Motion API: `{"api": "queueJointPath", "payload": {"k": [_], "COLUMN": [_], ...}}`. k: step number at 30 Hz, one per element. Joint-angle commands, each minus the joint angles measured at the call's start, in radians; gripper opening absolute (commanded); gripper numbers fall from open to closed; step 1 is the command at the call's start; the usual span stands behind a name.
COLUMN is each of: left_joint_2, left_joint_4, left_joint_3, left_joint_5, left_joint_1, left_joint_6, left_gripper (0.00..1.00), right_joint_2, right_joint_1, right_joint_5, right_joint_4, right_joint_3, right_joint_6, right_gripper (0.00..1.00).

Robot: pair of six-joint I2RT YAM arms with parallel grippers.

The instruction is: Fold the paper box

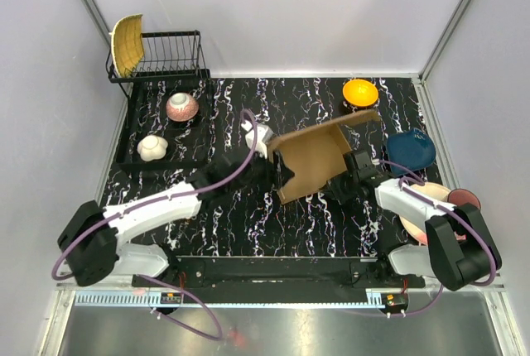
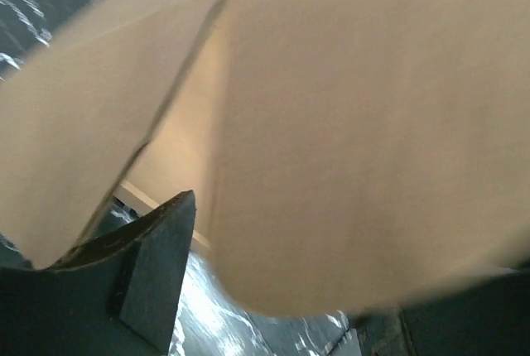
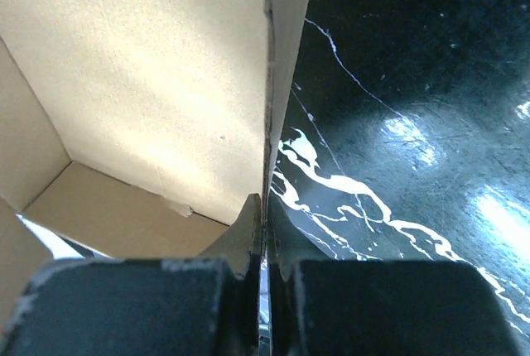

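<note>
The paper box (image 1: pixel 315 157) is brown cardboard, half raised in the middle of the black marbled table, with one flap (image 1: pixel 360 117) sticking out toward the back right. My right gripper (image 1: pixel 354 175) is shut on the edge of the box's right wall (image 3: pixel 267 83), which stands thin between its fingertips (image 3: pixel 251 222). At the box's left side, my left gripper (image 1: pixel 267 165) is open. Blurred cardboard (image 2: pixel 356 141) fills the left wrist view and reaches down between the spread fingers (image 2: pixel 157 265) without being pinched.
A black tray (image 1: pixel 132 128) at the left holds a pink bowl (image 1: pixel 182 108) and a white bowl (image 1: pixel 153 147). Behind it a wire rack (image 1: pixel 174 54) carries a yellow dish (image 1: pixel 127 43). An orange bowl (image 1: pixel 360 91), a blue bowl (image 1: pixel 410 151) and pink plates (image 1: pixel 454 199) sit at the right.
</note>
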Motion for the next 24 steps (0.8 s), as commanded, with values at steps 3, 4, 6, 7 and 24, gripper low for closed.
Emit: {"api": "queueJointPath", "payload": {"k": [3, 4, 6, 7, 24], "left_joint_2": [0.150, 0.167, 0.208, 0.219, 0.397], "left_joint_4": [0.051, 0.043, 0.029, 0.023, -0.130], "left_joint_3": [0.169, 0.199, 0.222, 0.242, 0.508], "left_joint_5": [0.063, 0.079, 0.090, 0.093, 0.167], "left_joint_1": [0.129, 0.159, 0.185, 0.205, 0.313], "left_joint_6": [0.025, 0.025, 0.034, 0.036, 0.046], "left_gripper": [0.69, 0.69, 0.69, 0.69, 0.71], "right_joint_2": [-0.003, 0.003, 0.008, 0.003, -0.241], "right_joint_1": [0.032, 0.034, 0.037, 0.040, 0.066], "right_joint_5": [-0.043, -0.050, -0.069, -0.074, 0.011], "right_joint_4": [0.118, 0.124, 0.126, 0.118, -0.177], "right_joint_3": [-0.044, -0.035, -0.019, -0.003, 0.181], "right_joint_6": [-0.016, -0.024, -0.053, -0.064, -0.346], "right_gripper": [0.05, 0.11, 0.21, 0.32, 0.57]}}
